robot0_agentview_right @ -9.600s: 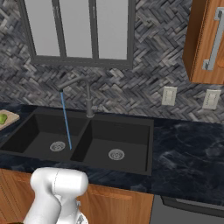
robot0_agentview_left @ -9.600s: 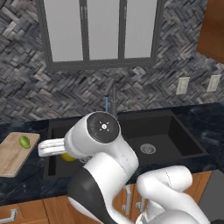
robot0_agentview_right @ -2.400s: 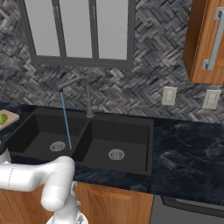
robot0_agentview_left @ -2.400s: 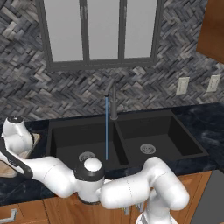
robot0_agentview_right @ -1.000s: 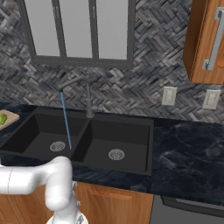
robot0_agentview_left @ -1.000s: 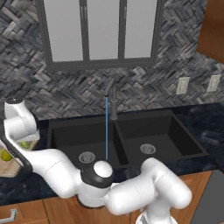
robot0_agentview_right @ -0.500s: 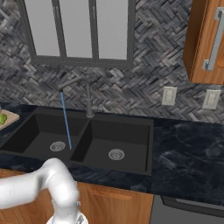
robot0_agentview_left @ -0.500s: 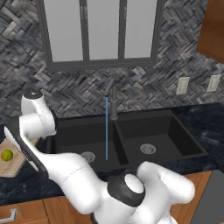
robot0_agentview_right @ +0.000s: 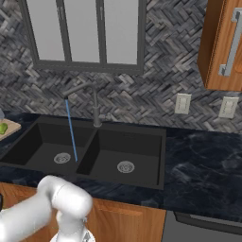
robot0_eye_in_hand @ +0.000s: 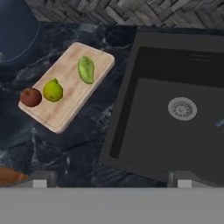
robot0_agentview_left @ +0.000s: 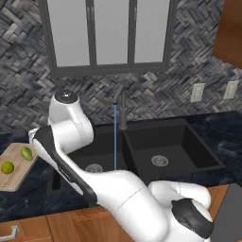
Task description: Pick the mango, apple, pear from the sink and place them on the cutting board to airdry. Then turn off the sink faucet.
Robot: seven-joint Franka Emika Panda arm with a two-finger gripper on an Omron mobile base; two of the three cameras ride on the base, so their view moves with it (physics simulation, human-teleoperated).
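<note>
In the hand view, the tan cutting board (robot0_eye_in_hand: pixel 70 103) lies on the dark counter, left of the black sink (robot0_eye_in_hand: pixel 144 57). Three fruits rest on it: the green elongated mango (robot0_eye_in_hand: pixel 86 70), the yellow-green pear (robot0_eye_in_hand: pixel 53 90) and the small red apple (robot0_eye_in_hand: pixel 30 97). My gripper (robot0_eye_in_hand: pixel 111 183) hovers high above the counter between board and sink, open, with nothing between its fingertips (robot0_eye_in_hand: pixel 39 184). The mango (robot0_agentview_left: pixel 26 152) and pear (robot0_agentview_left: pixel 7 167) also show on the board (robot0_agentview_left: pixel 16 177) in the left base view. The sink faucet (robot0_agentview_left: pixel 123 111) pours a thin blue stream (robot0_agentview_left: pixel 115 137) into the left basin.
A dark blue rounded object (robot0_eye_in_hand: pixel 15 30) stands on the counter behind the board. The sink's left basin has a silver drain (robot0_eye_in_hand: pixel 182 108). Outlets (robot0_agentview_right: pixel 182 104) sit on the stone backsplash, with a wooden cabinet (robot0_agentview_right: pixel 222 42) up right. My white arm (robot0_agentview_left: pixel 108 189) crosses the sink's front.
The arm has swung up and to the right, away from the board. The jaws stay wide apart and empty. Water keeps running.
</note>
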